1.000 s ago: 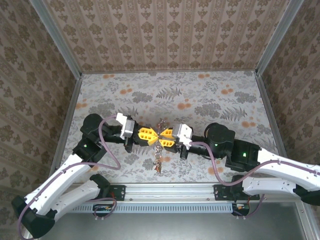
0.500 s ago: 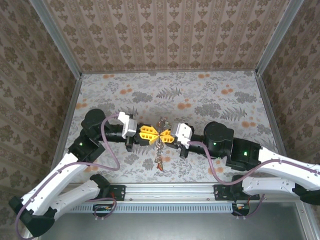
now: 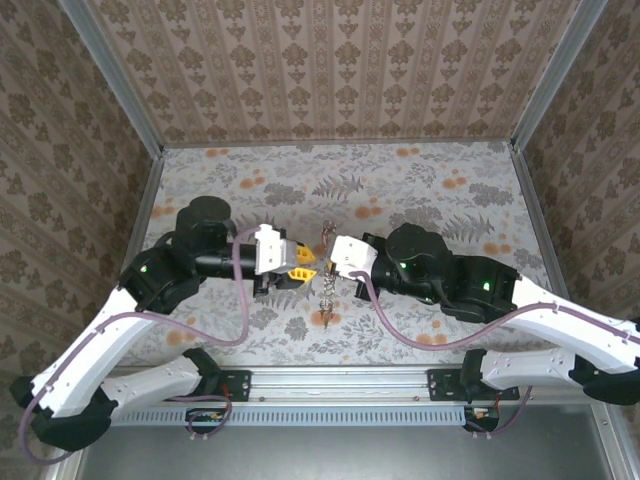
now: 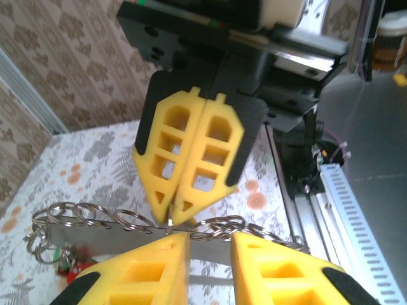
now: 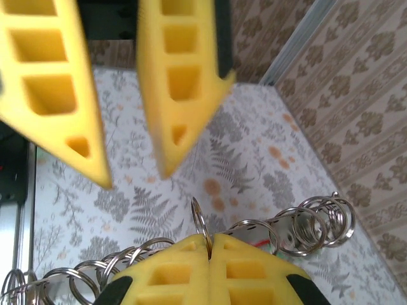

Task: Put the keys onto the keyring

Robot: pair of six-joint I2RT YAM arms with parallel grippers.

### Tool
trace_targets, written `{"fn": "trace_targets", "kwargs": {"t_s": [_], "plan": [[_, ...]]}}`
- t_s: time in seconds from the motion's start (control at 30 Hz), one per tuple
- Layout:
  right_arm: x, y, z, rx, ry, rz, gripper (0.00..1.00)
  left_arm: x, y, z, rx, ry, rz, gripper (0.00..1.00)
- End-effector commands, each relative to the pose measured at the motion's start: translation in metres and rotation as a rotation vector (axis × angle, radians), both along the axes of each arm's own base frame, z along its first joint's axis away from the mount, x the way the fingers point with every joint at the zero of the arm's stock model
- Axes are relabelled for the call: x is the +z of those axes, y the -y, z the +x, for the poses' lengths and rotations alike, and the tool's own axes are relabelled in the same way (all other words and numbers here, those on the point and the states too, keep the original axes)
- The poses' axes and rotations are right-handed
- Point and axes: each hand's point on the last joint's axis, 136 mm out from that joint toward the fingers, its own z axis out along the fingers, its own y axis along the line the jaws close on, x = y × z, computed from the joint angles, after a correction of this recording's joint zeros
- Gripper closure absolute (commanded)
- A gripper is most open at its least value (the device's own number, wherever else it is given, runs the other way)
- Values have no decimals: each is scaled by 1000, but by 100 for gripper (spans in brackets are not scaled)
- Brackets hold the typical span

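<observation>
Two hands meet tip to tip mid-frame in the top view. My right hand (image 5: 210, 244) is clamped shut on the keyring (image 5: 305, 225), holding it off the patterned surface (image 3: 420, 190) so the keys (image 3: 324, 312) dangle below. My left hand (image 4: 208, 241), narrowly open and empty, faces it. I judge that the crowded rings (image 4: 95, 216) and the right hand itself block a clean pinch.

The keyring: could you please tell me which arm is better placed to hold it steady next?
Right, most likely. The right tool is shut on a ring of the keyring, whereas the left tool stands open opposite it, gripping nothing that I can see.
</observation>
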Motion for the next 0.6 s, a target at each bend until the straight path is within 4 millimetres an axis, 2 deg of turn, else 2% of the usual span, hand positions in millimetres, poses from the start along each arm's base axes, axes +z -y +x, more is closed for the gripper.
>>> {"fn": "trace_targets", "kwargs": {"t_s": [0.0,0.57], "plan": [[4,6,1,-7,-16,-19,100,-3,-1,2,-3,63,38,77],[6,4,0,17,-55,12,100,-13,18,19,11,63,46,82]]}}
